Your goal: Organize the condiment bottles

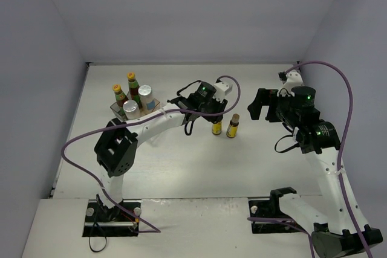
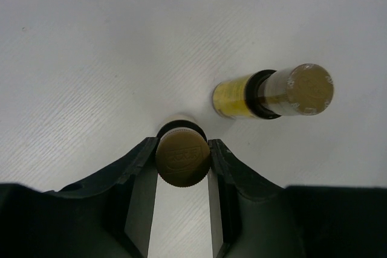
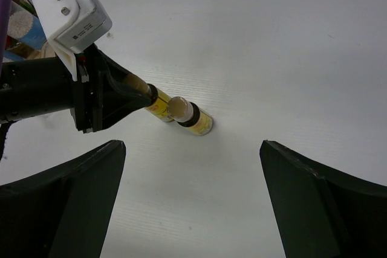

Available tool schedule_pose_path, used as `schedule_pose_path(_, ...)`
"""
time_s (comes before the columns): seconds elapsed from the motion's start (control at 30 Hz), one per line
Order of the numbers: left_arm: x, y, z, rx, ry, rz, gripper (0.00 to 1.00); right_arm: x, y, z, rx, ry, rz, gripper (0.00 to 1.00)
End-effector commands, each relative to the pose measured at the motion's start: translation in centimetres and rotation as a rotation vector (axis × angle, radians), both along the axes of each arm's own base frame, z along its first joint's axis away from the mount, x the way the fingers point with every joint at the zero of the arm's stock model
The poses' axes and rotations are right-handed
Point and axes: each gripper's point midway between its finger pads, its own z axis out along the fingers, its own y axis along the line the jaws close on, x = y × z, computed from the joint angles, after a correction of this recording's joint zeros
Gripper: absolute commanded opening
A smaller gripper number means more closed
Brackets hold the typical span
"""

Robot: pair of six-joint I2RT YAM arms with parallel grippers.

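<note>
Where white table [image 2: 91, 58] lay bare mid-way, found black left gripper [image 2: 183, 147] clamped on top of short brown-capped yellow-labelled bottle [image 2: 183, 160], upright. Noted matching second short bottle [image 2: 275, 93] just beside, not touching. Found black right gripper [image 3: 190, 146] gaping wide, holding nothing, well right of pair. Saw dark orange-capped sauce bottles [image 1: 121, 95] and pale silver-lidded jars [image 1: 146, 96] on clear plastic rack [image 1: 115, 108], far left.

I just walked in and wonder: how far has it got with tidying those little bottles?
Four bottles already stand on the clear rack: two dark sauce bottles and two silver-lidded jars. In hand: the left gripper is shut on one short yellow-labelled bottle on the table, at its cap. Left: racking it and its neighbour beside it. The right gripper hangs open, empty.
</note>
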Motion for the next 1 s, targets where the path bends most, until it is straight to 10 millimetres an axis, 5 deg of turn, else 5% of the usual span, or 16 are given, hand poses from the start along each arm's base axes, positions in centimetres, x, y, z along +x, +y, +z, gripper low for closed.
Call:
schedule_pose_path(0.0,1.5,2.1,7.3,-0.037,-0.152,0.075,0.0,0.8,0.1,1.5,0.009,-0.066,0.01,1.0)
schedule_pose_path(0.2,4.2,9.7,11.2,0.031,-0.246,0.276,0.0,1.0,0.4,1.6,0.022,-0.069,0.018,1.0)
schedule_pose_path(0.4,6.0,16.7,13.0,0.045,-0.269,0.428,0.0,1.2,0.8,1.5,0.039,-0.064,0.026,1.0)
schedule_pose_path(0.73,7.7,21.8,12.0,0.077,-0.255,0.533,0.0,1.4,1.0,1.5,0.05,-0.063,0.031,1.0)
schedule_pose_path(0.97,7.8,22.6,10.1,0.091,-0.214,0.542,0.0,1.3,0.9,1.3,0.047,-0.057,0.025,1.0)
